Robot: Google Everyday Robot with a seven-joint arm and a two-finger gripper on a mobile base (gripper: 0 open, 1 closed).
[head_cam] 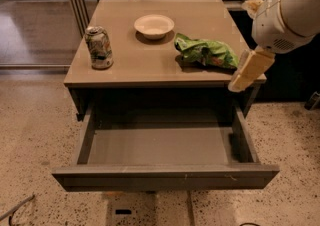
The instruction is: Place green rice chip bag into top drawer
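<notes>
The green rice chip bag [206, 52] lies crumpled on the right side of the tan table top [150, 55]. The top drawer [160, 147] is pulled fully out below the table top, and its inside is bare. My gripper [248, 71] hangs from the white arm [287, 12] at the table's right front corner. It is just right of the bag, well above table height, and holds nothing that I can see.
A green-and-white can [98, 47] stands at the table's left front. A white bowl [154, 25] sits at the middle back. Speckled floor surrounds the table. A glass partition with metal posts [75, 0] is at the back left.
</notes>
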